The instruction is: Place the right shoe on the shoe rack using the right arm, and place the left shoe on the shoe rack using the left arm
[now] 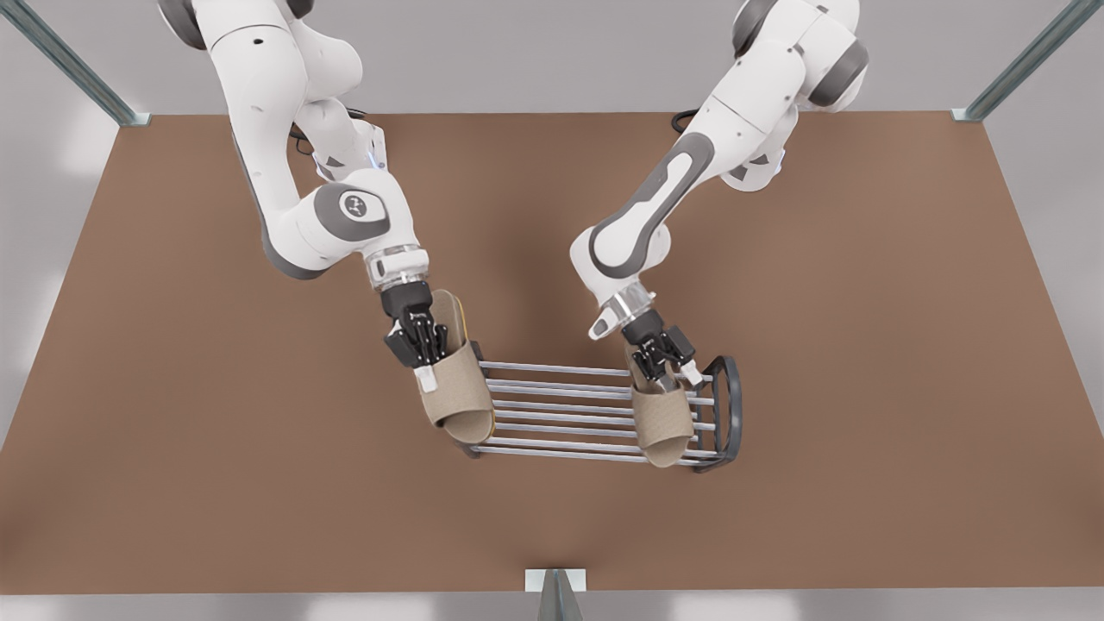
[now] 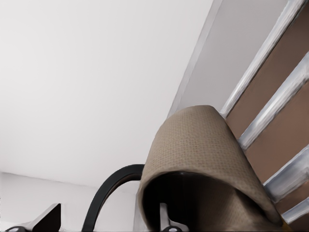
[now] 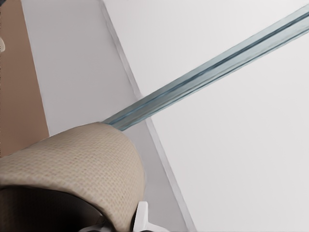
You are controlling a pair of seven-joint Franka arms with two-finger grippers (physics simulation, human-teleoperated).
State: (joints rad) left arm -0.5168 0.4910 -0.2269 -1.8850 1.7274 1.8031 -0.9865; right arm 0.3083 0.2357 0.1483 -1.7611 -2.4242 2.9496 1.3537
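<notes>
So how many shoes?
2: the right shoe in the right claw at the shoe rack's end, the front view's left; the left shoe on its bars, let go by the left claw.
</notes>
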